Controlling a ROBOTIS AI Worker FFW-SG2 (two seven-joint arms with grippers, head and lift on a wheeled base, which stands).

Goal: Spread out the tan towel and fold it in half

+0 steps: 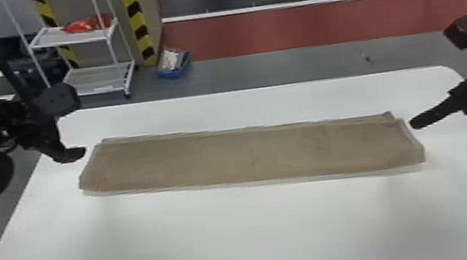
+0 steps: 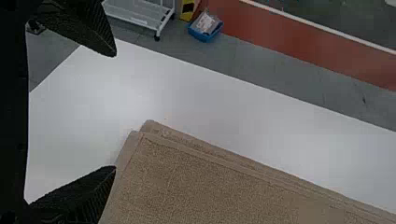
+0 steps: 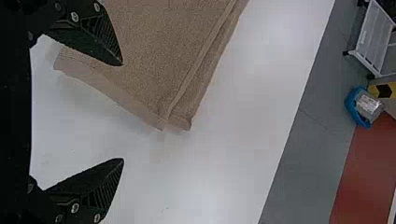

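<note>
Here's our left gripper [image 2: 116,111], fingers apart, just beside the towel's near end; dip carelessly and we'd snag one layer, skewing the fold. Between both pairs of fingers lies the tan towel [image 1: 248,155], apparently doubled, far edges slightly mismatched. Our right gripper [image 3: 123,112], fingers apart too, could drag its corner while moving in.

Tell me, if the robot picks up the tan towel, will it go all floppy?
Probably, yes. The tan towel looks like soft, thin cloth folded into a long strip, so its ends would likely droop if lifted in the middle. Its layers look loose at the far edge, so they might slide apart. It lies flat on the white table, so it probably won't roll.
</note>
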